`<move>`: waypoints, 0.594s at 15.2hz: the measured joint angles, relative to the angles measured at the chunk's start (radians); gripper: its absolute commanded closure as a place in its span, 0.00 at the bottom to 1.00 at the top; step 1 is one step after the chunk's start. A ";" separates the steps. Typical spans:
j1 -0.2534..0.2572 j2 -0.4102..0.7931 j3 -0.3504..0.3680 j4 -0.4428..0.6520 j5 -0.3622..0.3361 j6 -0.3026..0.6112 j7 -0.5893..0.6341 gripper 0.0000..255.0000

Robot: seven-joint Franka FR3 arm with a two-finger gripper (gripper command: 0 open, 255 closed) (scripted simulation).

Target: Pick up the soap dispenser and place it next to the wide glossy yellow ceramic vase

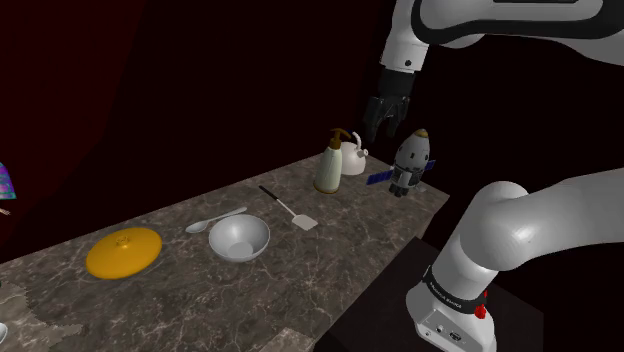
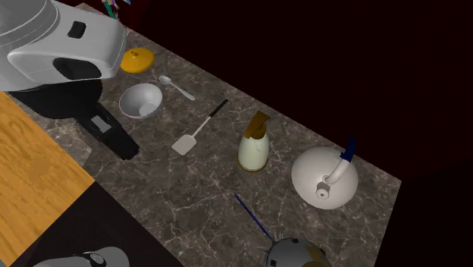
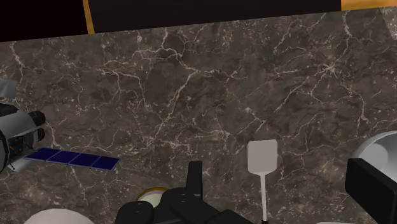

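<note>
The soap dispenser (image 1: pixel 328 163) is a cream bottle with a brown pump, upright on the dark marble counter (image 1: pixel 190 300) near its far end. From the second exterior view the soap dispenser (image 2: pixel 254 144) stands beside a white kettle (image 2: pixel 326 176). The wide yellow vase (image 1: pixel 124 252) sits low and flat far along the counter toward the shoulder view's left; the vase (image 2: pixel 137 60) is also seen past the bowl. My gripper (image 1: pixel 381 124) hangs open and empty in the air, above and right of the dispenser. In the wrist view my gripper (image 3: pixel 283 184) stands apart over a spatula (image 3: pixel 262 157).
A white kettle (image 1: pixel 352 157) stands right behind the dispenser, and a rocket toy with blue panels (image 1: pixel 410 163) is to its right. Between dispenser and vase lie a spatula (image 1: pixel 290 208), a grey bowl (image 1: pixel 239 238) and a spoon (image 1: pixel 215 220). A black area lies beyond the counter.
</note>
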State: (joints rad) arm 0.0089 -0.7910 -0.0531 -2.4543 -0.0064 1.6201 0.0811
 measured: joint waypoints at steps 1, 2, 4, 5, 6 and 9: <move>0.000 0.000 0.000 0.000 0.000 0.000 0.000 0.00; -0.002 0.016 -0.006 0.004 -0.005 0.012 -0.007 0.00; -0.009 0.070 -0.026 0.020 -0.018 0.047 -0.027 0.00; -0.010 0.106 -0.033 0.040 -0.022 0.063 -0.035 0.00; -0.012 0.140 -0.042 0.055 -0.027 0.081 -0.044 0.00; -0.022 0.258 -0.078 0.125 -0.043 0.124 -0.084 0.00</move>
State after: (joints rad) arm -0.0127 -0.5334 -0.1310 -2.3290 -0.0493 1.7443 -0.0025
